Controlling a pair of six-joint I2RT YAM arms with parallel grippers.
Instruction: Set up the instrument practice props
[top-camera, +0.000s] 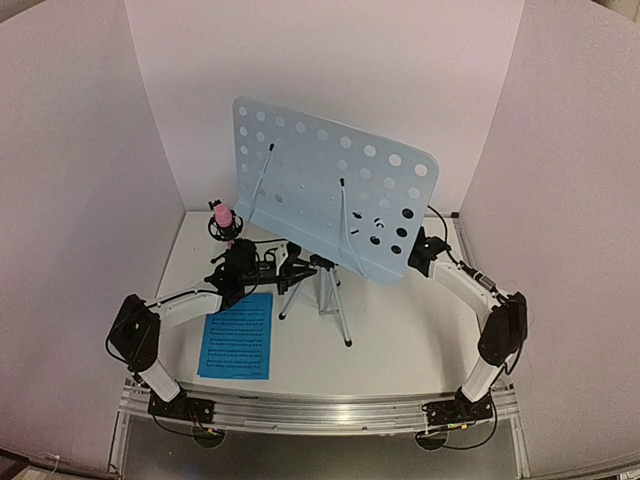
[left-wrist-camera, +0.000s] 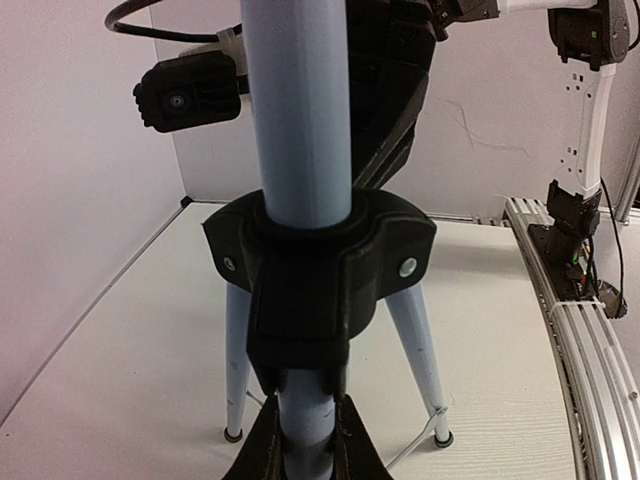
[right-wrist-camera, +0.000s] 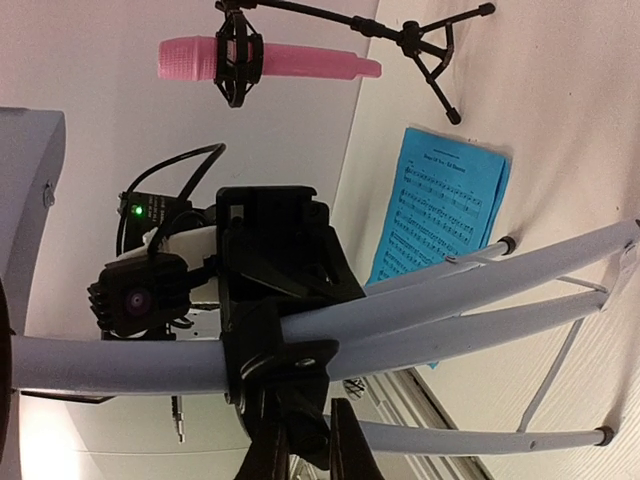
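The pale blue-grey perforated music stand desk (top-camera: 330, 190) stands tilted on its silver tripod (top-camera: 335, 300), feet on the table. My left gripper (top-camera: 298, 268) is shut on the tripod's centre tube (left-wrist-camera: 305, 440) just below the black leg collar (left-wrist-camera: 320, 270). My right gripper (top-camera: 416, 256) reaches under the desk's lower right corner, its fingertips hidden in the top view. In the right wrist view it (right-wrist-camera: 308, 445) is shut on a black part of the collar (right-wrist-camera: 285, 370). A bright blue sheet (top-camera: 238, 335) printed with staves lies flat at the front left; it also shows in the right wrist view (right-wrist-camera: 440, 210).
A pink microphone (top-camera: 223, 218) on a small black stand stands at the back left, just behind my left gripper; it also shows in the right wrist view (right-wrist-camera: 260, 58). White walls close in the table on three sides. A metal rail (top-camera: 320, 410) runs along the near edge.
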